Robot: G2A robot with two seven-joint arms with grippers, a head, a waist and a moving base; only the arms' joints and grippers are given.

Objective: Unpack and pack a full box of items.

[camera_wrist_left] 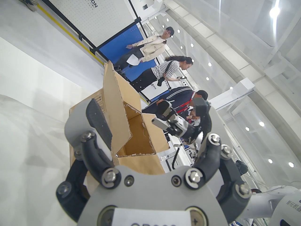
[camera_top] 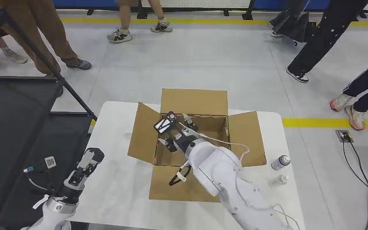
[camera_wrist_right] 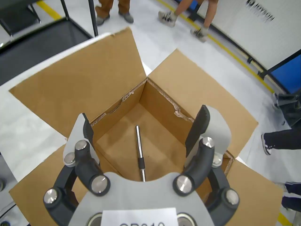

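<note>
Right claw [camera_wrist_right: 145, 118] spread wide, empty, over open box [camera_wrist_right: 70, 83] mid-table; metal rod [camera_wrist_right: 139, 147] lies on box floor. Left claw [camera_top: 92, 156] also released, at box's 9 o'clock; 2 bottles [camera_top: 280, 163] at 3 o'clock.

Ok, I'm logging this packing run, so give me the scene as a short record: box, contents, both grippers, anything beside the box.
Box: brown cardboard box, flaps open, on the white table
Inside: one slim metal rod with a black band, lying on the floor
Right gripper: open, empty, above the box opening
Left gripper: open, empty, apart from the box
Beside box: two small pale bottles on the table
</note>
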